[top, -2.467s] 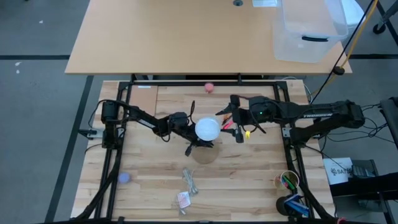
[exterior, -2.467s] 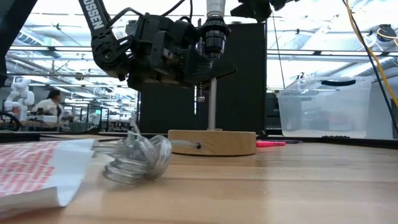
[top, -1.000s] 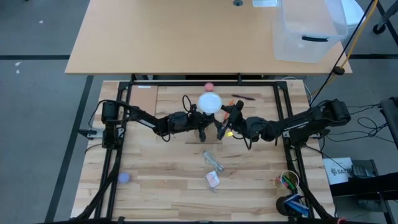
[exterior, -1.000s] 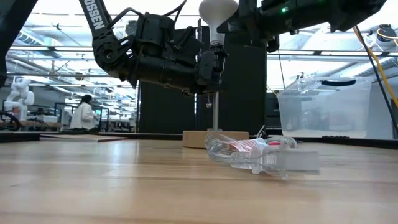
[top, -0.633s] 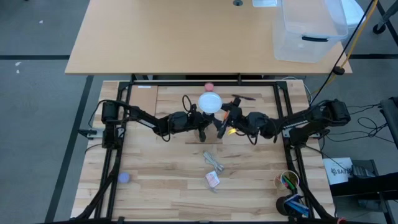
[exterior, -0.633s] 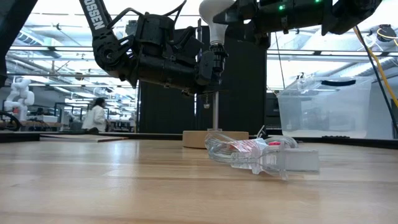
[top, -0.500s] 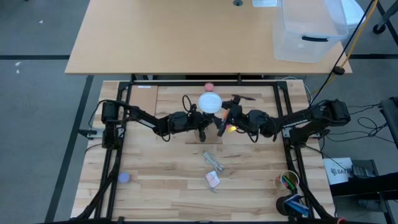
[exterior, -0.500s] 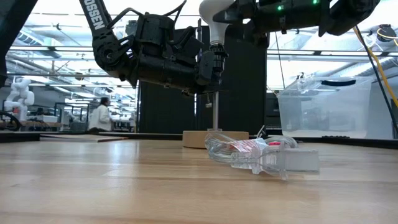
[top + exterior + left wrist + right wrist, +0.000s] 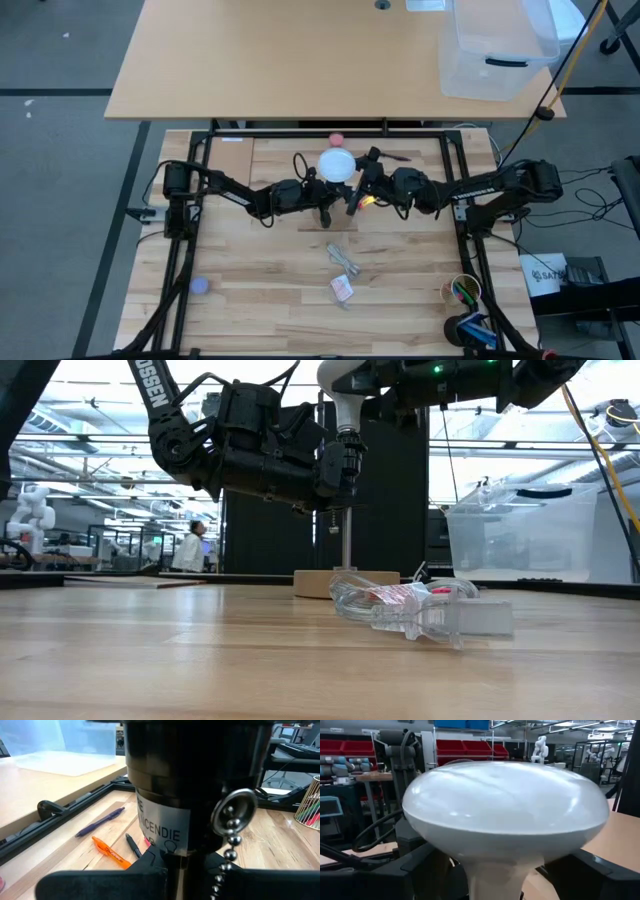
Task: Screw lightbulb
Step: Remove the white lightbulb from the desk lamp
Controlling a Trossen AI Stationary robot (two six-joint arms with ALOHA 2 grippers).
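Your right fingers (image 9: 357, 190) straddle the lightbulb (image 9: 337, 165) (contact unclear); left fingers (image 9: 322, 204) clamp the socket post (image 9: 346, 510), thread hidden.
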